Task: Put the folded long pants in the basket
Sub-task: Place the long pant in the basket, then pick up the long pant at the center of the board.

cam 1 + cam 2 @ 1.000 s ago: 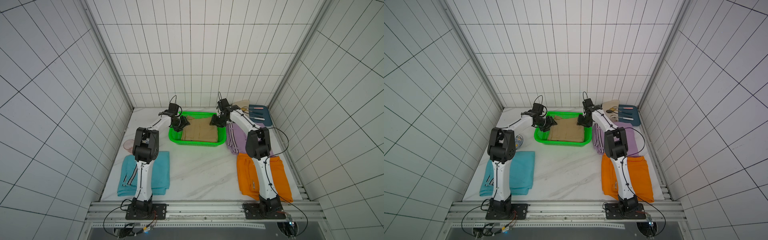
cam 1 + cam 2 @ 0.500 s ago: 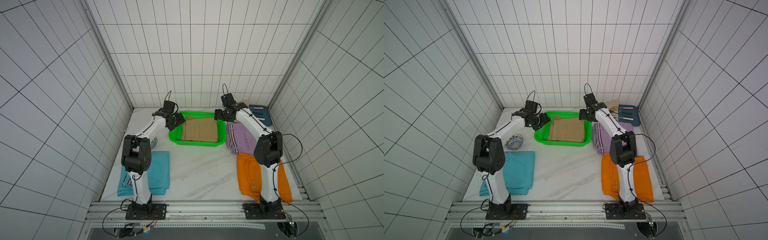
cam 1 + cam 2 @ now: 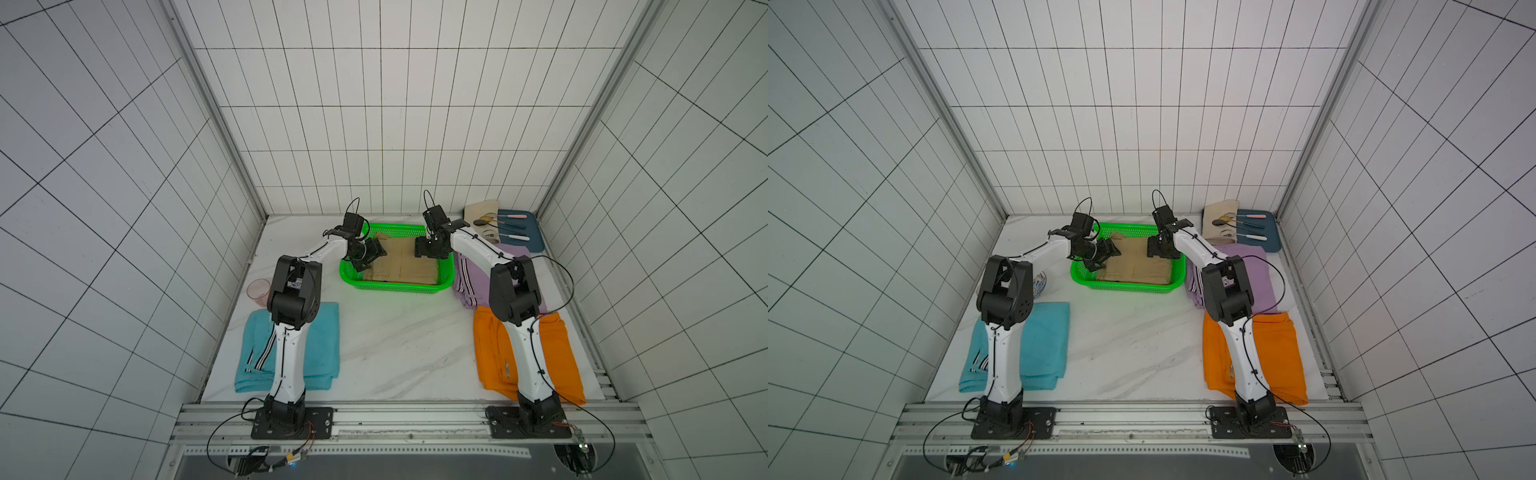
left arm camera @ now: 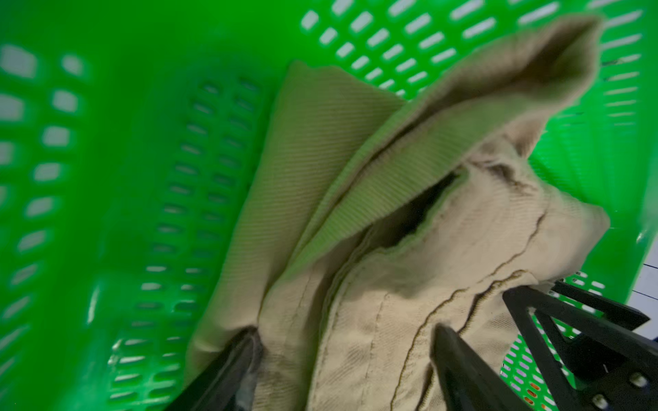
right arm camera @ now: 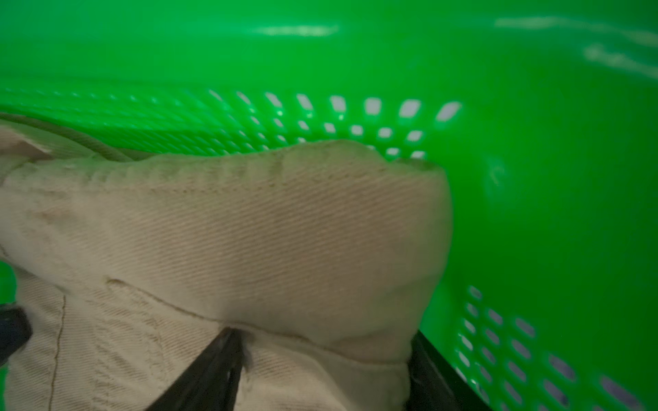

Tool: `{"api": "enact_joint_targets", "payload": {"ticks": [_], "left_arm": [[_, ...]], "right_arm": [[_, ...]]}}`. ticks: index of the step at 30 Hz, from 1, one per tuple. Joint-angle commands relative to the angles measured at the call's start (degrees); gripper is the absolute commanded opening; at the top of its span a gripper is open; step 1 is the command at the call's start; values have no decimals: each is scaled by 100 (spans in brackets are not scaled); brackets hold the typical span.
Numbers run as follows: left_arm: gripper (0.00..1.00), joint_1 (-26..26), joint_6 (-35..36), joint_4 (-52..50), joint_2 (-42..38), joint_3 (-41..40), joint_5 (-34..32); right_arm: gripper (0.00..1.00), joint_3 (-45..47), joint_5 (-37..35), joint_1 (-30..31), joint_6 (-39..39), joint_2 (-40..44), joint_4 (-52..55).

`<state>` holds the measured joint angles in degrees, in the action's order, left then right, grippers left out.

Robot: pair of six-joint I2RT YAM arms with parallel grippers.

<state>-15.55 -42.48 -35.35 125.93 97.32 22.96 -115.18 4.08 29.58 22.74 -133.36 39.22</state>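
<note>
Four folded long pants, one basket (image 3: 395, 286), two tools. The khaki pair (image 3: 405, 266) lies inside the basket, upper centre in both top views. On the worktop (image 3: 395, 332) are three more: the teal pair (image 3: 324, 345) at lower left, the lilac pair (image 3: 478, 282) just right of the basket, and the orange pair (image 3: 490, 353) at lower right. The left tool (image 3: 370, 259) gapes over khaki cloth. The right tool (image 3: 424, 249) is not gripping.

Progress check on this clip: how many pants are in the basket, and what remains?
Done: the khaki pants lie in the green basket, one corner bunched up. In hand: the left gripper and right gripper are down on opposite sides of them, fingers apart astride the cloth. Left: the teal pants, lilac pants and orange pants lie on the table, outside the basket.
</note>
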Motion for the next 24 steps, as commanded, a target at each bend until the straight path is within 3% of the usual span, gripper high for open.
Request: {"api": "enact_joint_targets", "payload": {"ticks": [1,5,8,11,14,19,21,24], "left_arm": [[78,70,-156,-781,-368,67,-492],[78,52,-122,-1016,-1390,-250,-613],[78,43,-265,-631,-2492,-931,-645],[81,85,-244,-174,-3592,-1799,-274],[81,105,-358,-23,-4808,-2723,-105],[83,139,-838,16,-7551,-4643,-6],[85,155,-899,-369,-8694,-5165,-103],[87,193,-538,-1438,-10190,-5311,-435]], "right_arm": [[69,-148,37,-37,15,178,131],[78,26,-335,95,-23,981,-23],[83,96,-652,245,-126,1620,30],[87,541,-760,448,-169,2366,-67],[89,1632,-465,739,-5,3260,-633],[89,4559,161,1674,717,4875,-2648],[89,5500,133,2241,983,5282,-3399],[90,6352,-53,3174,1222,5406,-4216]]}}
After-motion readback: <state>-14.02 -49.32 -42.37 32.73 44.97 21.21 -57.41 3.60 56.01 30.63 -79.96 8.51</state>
